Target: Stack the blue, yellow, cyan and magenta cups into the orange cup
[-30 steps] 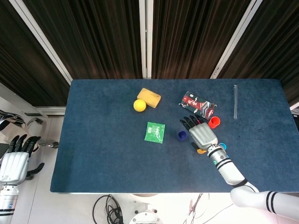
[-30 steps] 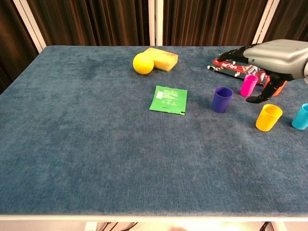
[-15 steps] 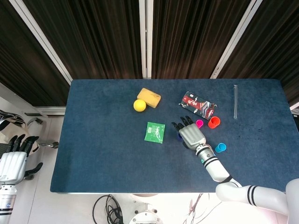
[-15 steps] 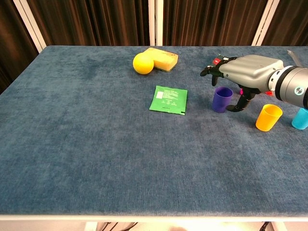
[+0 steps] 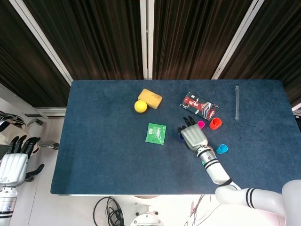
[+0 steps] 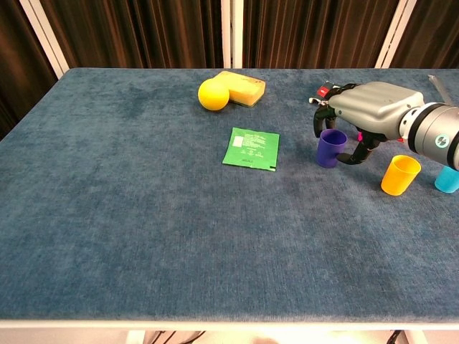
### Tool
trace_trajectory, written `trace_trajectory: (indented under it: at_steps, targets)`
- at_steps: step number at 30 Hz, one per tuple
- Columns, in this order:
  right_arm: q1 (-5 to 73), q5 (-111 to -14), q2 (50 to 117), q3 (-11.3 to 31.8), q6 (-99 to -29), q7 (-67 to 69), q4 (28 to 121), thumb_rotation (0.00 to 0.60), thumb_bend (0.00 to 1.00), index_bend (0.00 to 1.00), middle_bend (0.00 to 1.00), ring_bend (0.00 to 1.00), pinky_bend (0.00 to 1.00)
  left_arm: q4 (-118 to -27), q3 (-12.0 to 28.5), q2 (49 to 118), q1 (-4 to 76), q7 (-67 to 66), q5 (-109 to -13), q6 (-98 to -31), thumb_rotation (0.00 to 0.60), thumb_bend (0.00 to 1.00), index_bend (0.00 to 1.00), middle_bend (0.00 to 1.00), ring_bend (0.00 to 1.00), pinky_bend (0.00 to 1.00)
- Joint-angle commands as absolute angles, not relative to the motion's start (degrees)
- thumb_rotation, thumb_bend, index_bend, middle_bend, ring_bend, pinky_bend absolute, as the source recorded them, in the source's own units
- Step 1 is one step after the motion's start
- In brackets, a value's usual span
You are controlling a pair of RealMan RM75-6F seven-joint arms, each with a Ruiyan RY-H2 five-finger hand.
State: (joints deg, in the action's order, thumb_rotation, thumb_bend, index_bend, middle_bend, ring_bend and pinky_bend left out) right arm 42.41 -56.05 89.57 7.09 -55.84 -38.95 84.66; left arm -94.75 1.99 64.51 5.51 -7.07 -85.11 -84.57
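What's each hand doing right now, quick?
Left hand: open, off the table, holding nothing.
Right hand: fingers curled around the blue cup, which stands on the table; whether the grip has closed cannot be told.

Matt napped blue cloth table (image 6: 143,215), smooth plastic blue cup (image 6: 330,148), glossy green packet (image 6: 251,149)

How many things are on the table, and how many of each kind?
Cups: 5, namely blue, yellow, cyan, magenta, orange
Ball: 1
Sponge: 1
Green packet: 1
Red snack packet: 1
Clear stick: 1
Total: 10
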Motion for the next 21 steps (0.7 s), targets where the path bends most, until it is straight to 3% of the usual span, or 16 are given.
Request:
trace_trajectory:
  at_steps: [1,10,21]
  targets:
    - [42.4,-56.3,89.9,6.9,-56.1,-38.6,84.2,0.600,0.28,0.39,0.42,0.00,0.00,-94.7,2.0,64.6,5.5,-7.1,-85.0,-84.5,0.600,0.19,0.15,0.14,0.03,0.00]
    - [42.0,-57.4,89.6,7.3,-57.5,-36.8,83.8,0.600,0.31,0.44,0.47,0.05,0.00,-94.3,1.9,64.6,5.5,-6.4,-84.9,-84.2,0.600,0.19,0.15,0.14,0.03,0.00]
    - [40.1,-57.9,82.2,11.9,-61.1,-30.2,86.5,0.600,0.32,0.46,0.49,0.07,0.00,-93.7,1.8,64.7,5.4,-5.2,-85.0,-84.1,0.600,0.19,0.15,0.14,0.03,0.00]
